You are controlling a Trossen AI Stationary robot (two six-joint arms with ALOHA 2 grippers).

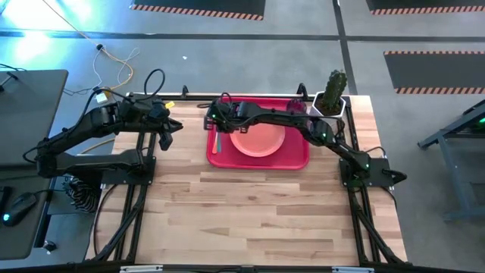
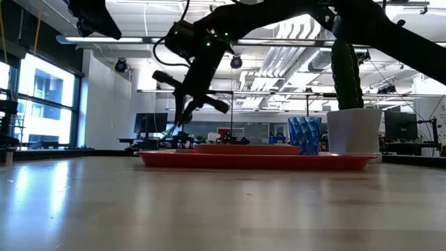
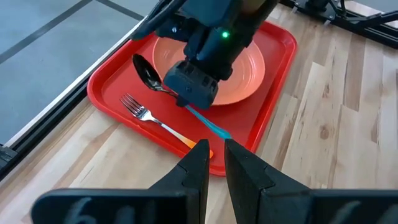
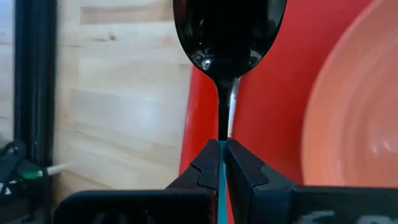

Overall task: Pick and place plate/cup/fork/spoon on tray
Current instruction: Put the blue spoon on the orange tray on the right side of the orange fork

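Note:
The red tray (image 1: 299, 158) lies at the table's far middle. On it are the salmon plate (image 1: 261, 140), the blue cup (image 2: 304, 136) and the fork (image 3: 158, 119); the fork lies along the tray's left edge. My right gripper (image 1: 215, 121) reaches across the tray to its left part and is shut on the spoon (image 3: 149, 73). My left gripper (image 3: 216, 158) hovers left of the tray, its fingers together with only a narrow slit, and holds nothing. My right gripper pinches the spoon's light blue handle (image 4: 221, 154) between its two fingers, right behind the dark neck. The fingers lie across the spoon and come slanting down from the table's right. The bowl (image 4: 229, 31) sticks out beside the fingers. The spoon (image 2: 175, 125) hangs tilted above the tray's left part.
A white pot with a green cactus (image 1: 331, 97) stands just beyond the tray's far right corner. The near half of the wooden table (image 1: 250, 220) is bare wood. Cables lie on the floor beyond the table's far left.

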